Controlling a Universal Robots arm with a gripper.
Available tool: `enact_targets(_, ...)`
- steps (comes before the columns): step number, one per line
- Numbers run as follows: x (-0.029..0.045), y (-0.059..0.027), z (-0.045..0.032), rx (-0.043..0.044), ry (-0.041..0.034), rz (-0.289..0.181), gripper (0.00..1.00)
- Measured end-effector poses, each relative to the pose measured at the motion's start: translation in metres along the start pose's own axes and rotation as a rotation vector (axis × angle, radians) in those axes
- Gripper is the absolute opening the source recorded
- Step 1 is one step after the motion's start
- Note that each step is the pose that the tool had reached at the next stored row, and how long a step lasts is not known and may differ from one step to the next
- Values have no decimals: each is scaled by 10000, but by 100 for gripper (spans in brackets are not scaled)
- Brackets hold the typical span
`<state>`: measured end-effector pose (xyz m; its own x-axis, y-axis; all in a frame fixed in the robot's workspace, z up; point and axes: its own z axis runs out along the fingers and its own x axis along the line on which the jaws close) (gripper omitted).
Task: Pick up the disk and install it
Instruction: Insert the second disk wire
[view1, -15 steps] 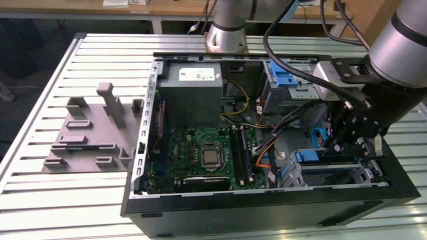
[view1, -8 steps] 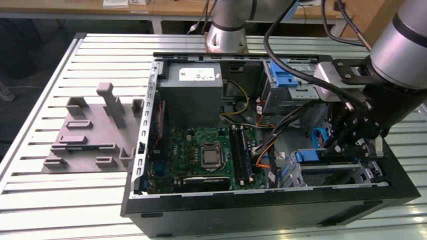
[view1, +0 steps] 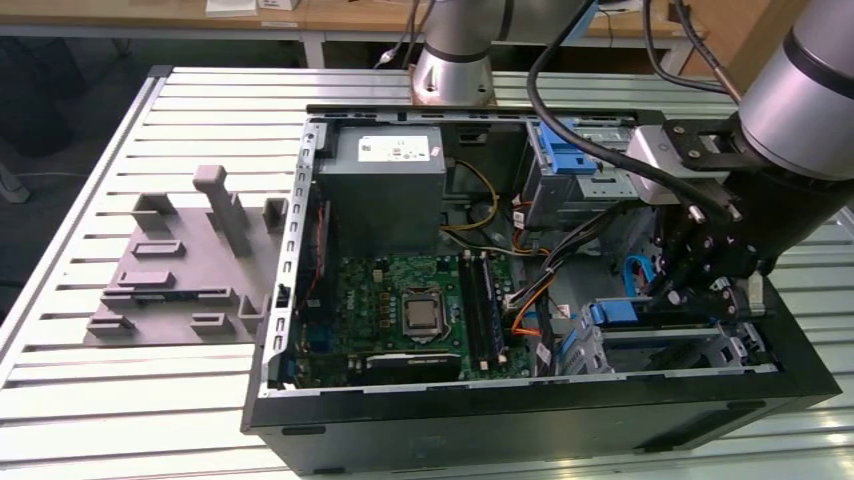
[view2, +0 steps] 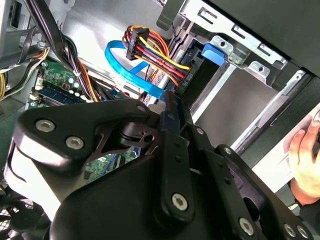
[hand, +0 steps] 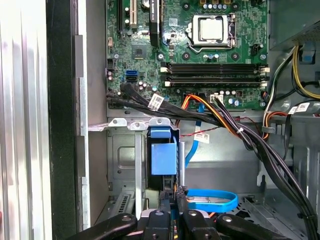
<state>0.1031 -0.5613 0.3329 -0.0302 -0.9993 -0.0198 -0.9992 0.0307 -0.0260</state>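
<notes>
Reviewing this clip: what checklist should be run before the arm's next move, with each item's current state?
1. Grip: the gripper is closed on the blue bracket of the disk: ok.
2. Disk within the drive cage: ok.
3. Disk fully seated: cannot tell.
4. Blue data cable away from the fingers: not ok, it lies right beside them.
5. Person's hand away from the case: not ok, it rests near the case edge in the second wrist view.
</notes>
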Motion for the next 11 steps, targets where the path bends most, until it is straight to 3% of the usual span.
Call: enact_targets(11,-1,0,-13,-3,-103,3,16)
